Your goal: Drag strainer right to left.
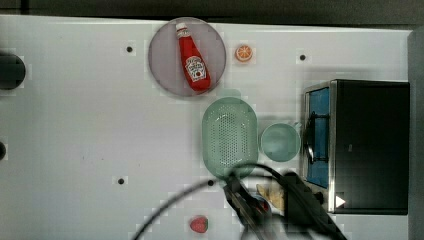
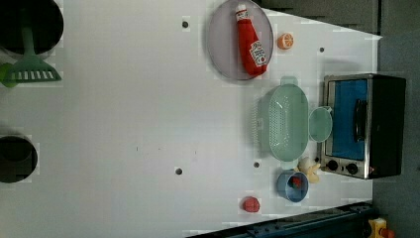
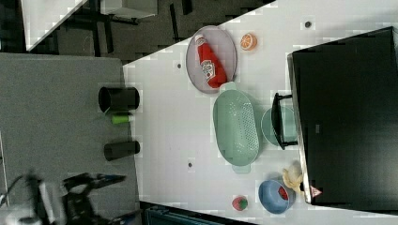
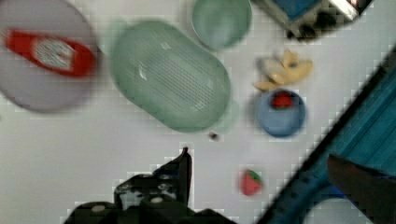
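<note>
Your strainer [image 1: 229,136] lies flat on the white table [image 1: 90,125], open side up, its long axis running up and down in the top view. It sits hemmed in on three sides: the mint cup [image 1: 280,142] is just beside it on the top view's right, with the toaster oven [image 1: 367,145] beyond that, and the grey plate [image 1: 165,70] carrying the ketchup bottle [image 1: 193,57] is near its upper end tab. The blue bowl [image 2: 292,186] with something red inside, and the yellow toy [image 2: 309,169] next to it, stand close to the lower tab in the left view.

Your gripper [image 4: 184,156] hangs above the table short of the strainer, touching nothing, and its fingers stand spread wide (ready, I judge, to hook over the rim).

The only generous room is on the top view's left: bare table stretches well away from the strainer there, with just small dark holes in the surface. A straight drag that way would bring the upper tab to the plate's lower edge, so slant the pull slightly away from it. The strawberry [image 1: 198,224] lies well below that path. The table's far edge is a long way off, so overrunning looks unlikely.
</note>
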